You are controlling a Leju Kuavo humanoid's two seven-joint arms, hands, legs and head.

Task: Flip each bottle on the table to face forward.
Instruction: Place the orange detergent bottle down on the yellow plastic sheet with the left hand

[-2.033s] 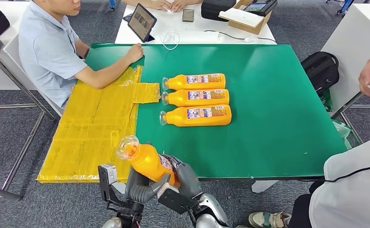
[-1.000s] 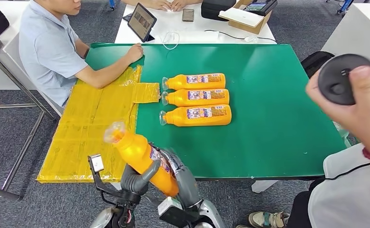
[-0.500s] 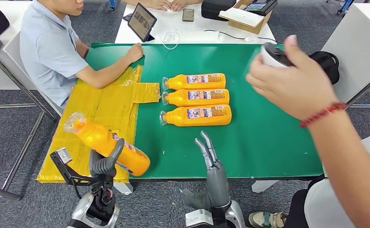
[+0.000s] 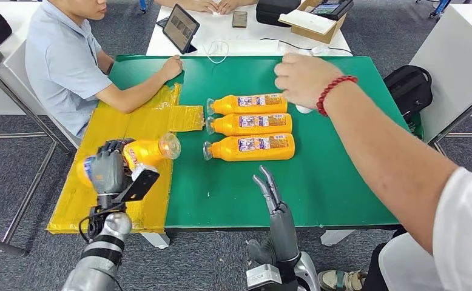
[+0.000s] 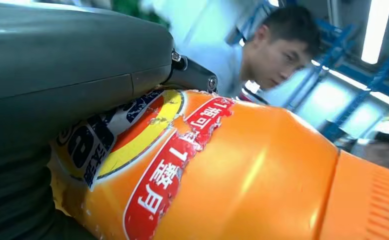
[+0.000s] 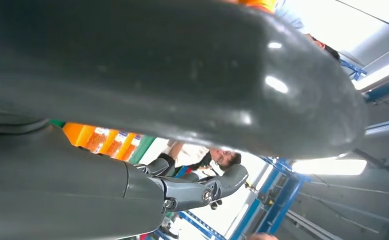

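Your left hand (image 4: 108, 170) grips one orange bottle (image 4: 138, 154) and holds it over the yellow sheet (image 4: 115, 173) that covers the left part of the green table (image 4: 355, 151). The bottle lies almost level in the hand, with its clear cap end pointing to the right, toward the green surface, and its base end to the left behind the fingers. In the left wrist view you see the same bottle (image 5: 222, 170) very close, the grey thumb (image 5: 72, 75) pressed across its torn label with red and yellow print. Your right hand (image 4: 271, 197) is at the near edge of the table, holding nothing; its fingers are straight and a little apart, pointing up and away from you. In the right wrist view the thumb (image 6: 157, 75) is large and blurred, and the dark fingers (image 6: 202, 187) stretch out free. Three other bottles (image 4: 250, 126) lie in a row in the middle of the table, side by side and touching or almost touching, all with caps to the left and labels up. A person's hand (image 4: 303, 79) with a red bead bracelet (image 4: 335, 91) reaches from the right over the far bottle of the row. Another person (image 4: 64, 60) in a light blue shirt sits at the far left corner, one forearm resting on the table.
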